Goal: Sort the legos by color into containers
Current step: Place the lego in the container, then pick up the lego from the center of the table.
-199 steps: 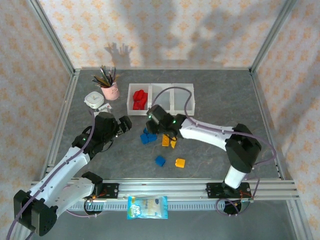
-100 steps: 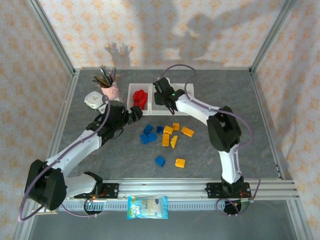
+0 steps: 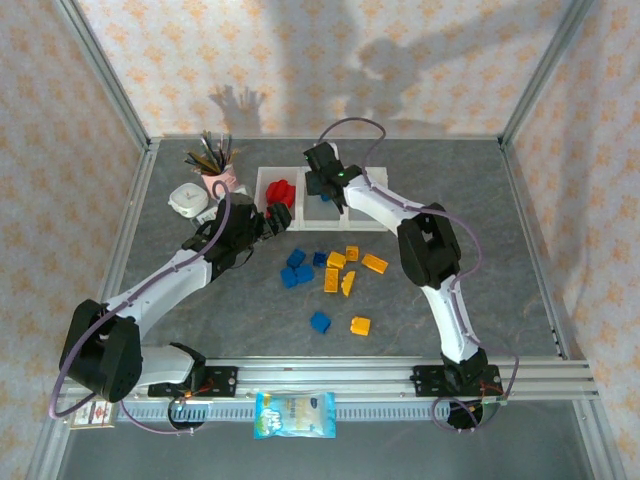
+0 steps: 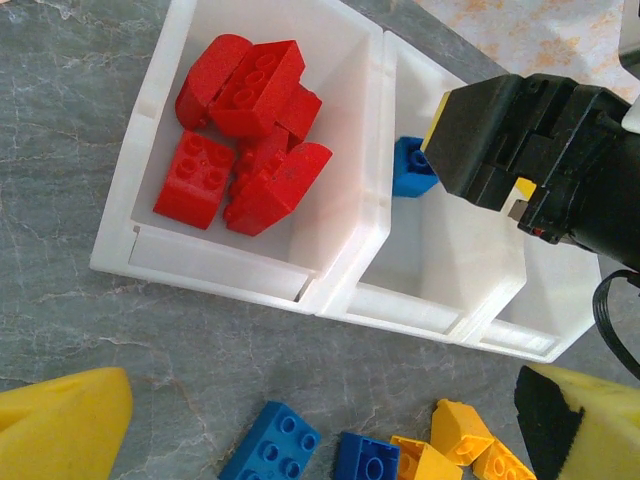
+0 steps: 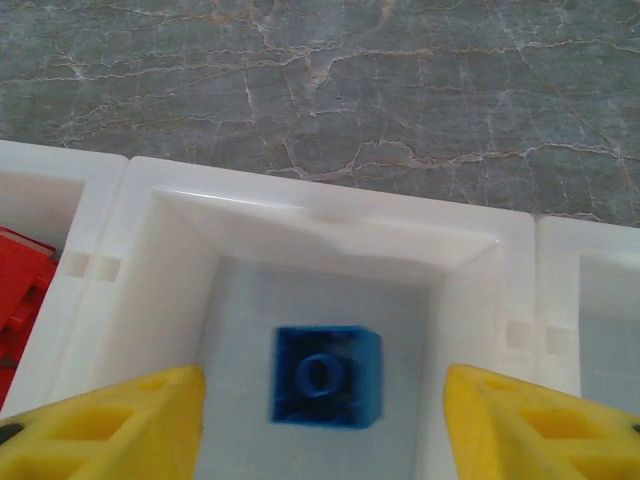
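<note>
The three joined white containers (image 3: 362,224) stand at the back of the table. Several red legos (image 4: 245,130) fill the left bin. My right gripper (image 3: 322,186) hovers open over the middle bin (image 5: 300,205), and a single blue lego (image 5: 327,376) lies loose and blurred on that bin's floor between its yellow fingers (image 5: 110,430). My left gripper (image 3: 276,218) is open and holds nothing, just in front of the containers (image 4: 350,290), above blue legos (image 4: 270,447) and yellow ones (image 4: 462,440). More blue legos (image 3: 297,271) and yellow ones (image 3: 375,263) lie scattered mid-table.
A pink cup of brushes (image 3: 222,181) and a white round object (image 3: 187,200) stand left of the bins. A snack bag (image 3: 294,414) lies on the near rail. One blue brick (image 3: 320,321) and one yellow brick (image 3: 360,325) sit apart, nearer the arm bases.
My right gripper went from the brick pile back to the middle bin, opened and let the blue lego go into it. My left gripper moved up and right towards the bins.
</note>
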Motion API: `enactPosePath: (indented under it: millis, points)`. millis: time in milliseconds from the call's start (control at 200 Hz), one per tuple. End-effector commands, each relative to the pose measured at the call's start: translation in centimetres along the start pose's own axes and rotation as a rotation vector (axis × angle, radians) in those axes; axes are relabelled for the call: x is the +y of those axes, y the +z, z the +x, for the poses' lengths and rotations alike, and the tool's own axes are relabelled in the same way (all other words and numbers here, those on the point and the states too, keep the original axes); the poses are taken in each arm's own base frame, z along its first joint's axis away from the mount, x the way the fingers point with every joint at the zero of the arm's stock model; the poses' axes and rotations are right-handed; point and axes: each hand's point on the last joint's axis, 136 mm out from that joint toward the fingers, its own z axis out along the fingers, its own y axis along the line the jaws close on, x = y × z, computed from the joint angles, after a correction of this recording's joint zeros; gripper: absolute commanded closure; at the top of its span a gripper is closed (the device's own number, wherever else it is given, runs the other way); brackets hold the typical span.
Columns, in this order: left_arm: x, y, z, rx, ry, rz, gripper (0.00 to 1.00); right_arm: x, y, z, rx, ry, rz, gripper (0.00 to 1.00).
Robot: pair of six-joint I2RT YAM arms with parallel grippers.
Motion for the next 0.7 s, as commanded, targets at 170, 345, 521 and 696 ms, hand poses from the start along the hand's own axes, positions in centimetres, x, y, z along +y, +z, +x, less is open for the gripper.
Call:
enactPosePath:
  millis: [170,345,521,696]
  points:
    - [-1.7,-2.4,-1.7,-0.052,0.007,0.068,0.01,1.0,-5.4,-0.7,-0.011,-0.008,-0.075,0.33]
    - [-0.7,-4.3,-1.1,-0.063,0.01,0.057,0.0,2.4,-8.0,2.4,0.031,-0.027,-0.113,0.31]
    - [1.3,-6.2,-0.2,-0.074,0.008,0.013,0.01,4.5,-10.1,6.2,0.082,-0.051,-0.152,0.28]
    - [3.4,-7.6,0.9,-0.083,-0.003,-0.037,0.01,6.7,-11.3,9.5,0.12,-0.052,-0.191,0.25]
